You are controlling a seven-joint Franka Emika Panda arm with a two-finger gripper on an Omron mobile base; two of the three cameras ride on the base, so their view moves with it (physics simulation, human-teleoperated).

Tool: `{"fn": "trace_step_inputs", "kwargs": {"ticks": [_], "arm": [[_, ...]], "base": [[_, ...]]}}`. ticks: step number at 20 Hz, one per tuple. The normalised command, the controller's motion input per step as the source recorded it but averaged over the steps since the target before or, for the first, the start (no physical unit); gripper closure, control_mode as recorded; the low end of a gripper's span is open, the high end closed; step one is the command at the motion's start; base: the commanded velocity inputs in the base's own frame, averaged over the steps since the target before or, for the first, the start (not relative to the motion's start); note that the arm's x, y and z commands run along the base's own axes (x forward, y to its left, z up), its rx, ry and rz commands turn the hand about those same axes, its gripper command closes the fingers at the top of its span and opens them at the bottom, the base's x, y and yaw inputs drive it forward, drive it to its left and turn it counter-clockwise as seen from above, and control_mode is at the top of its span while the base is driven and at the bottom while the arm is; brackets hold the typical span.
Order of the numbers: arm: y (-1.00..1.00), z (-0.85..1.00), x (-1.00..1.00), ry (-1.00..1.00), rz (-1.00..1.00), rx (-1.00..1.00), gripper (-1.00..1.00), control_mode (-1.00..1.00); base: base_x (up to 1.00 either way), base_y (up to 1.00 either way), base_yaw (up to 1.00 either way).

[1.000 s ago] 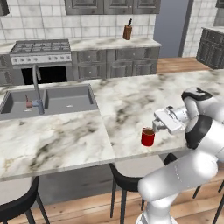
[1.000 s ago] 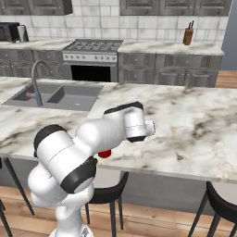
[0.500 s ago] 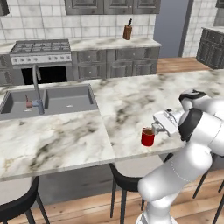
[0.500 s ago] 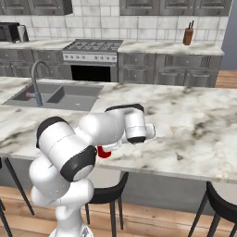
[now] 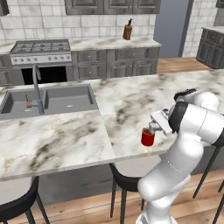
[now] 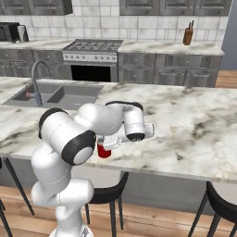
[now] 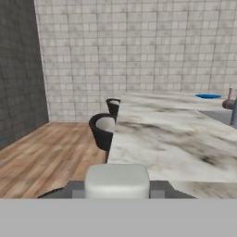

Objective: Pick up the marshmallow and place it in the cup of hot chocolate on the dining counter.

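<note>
Between the jaws, pinched tight, sits the marshmallow (image 7: pixel 117 181), a pale rounded block seen close up at the bottom of the hand view. Just below and beside the gripper (image 5: pixel 154 127), the red cup of hot chocolate (image 5: pixel 148 138) stands upright near the front edge of the marble tabletop (image 5: pixel 74 135); from the right base view the cup (image 6: pixel 104 151) is partly hidden behind the robot's own forearm. Ahead of the jaws, along the tabletop's length, black stools (image 7: pixel 102 131) line its near side and a flat blue plate (image 7: pixel 208 96) lies far off toward its end. Well away from the gripper to one side, a double sink (image 5: pixel 50 98) with a curved faucet (image 5: pixel 37 92) is set into the same top. Beyond it, against the tiled back wall, stand the stove (image 5: pixel 41 47) and a knife block (image 5: pixel 127 31) on the grey cabinets.
</note>
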Motion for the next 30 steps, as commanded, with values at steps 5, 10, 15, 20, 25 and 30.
{"fn": "trace_step_inputs", "kwargs": {"ticks": [5, 10, 15, 20, 25, 30], "arm": [[0.00, -0.12, 0.30, 0.00, 0.00, 0.00, 1.00, -1.00], [0.00, -0.30, 0.01, 0.00, 0.00, 0.00, 1.00, -1.00], [0.00, -0.21, 0.25, 0.00, 0.00, -0.01, 1.00, -1.00], [0.00, -0.09, 0.30, 0.00, 0.00, 0.00, 1.00, -1.00], [0.00, -0.25, 0.05, 0.00, 0.00, -0.02, -1.00, -1.00], [0.00, -0.04, -0.01, 0.00, 0.00, 0.00, -1.00, -1.00]], "base": [[0.00, 0.00, 0.00], [0.00, 0.00, 0.00], [0.00, 0.00, 0.00], [0.00, 0.00, 0.00], [0.00, 0.00, 0.00], [0.00, 0.00, 0.00]]}}
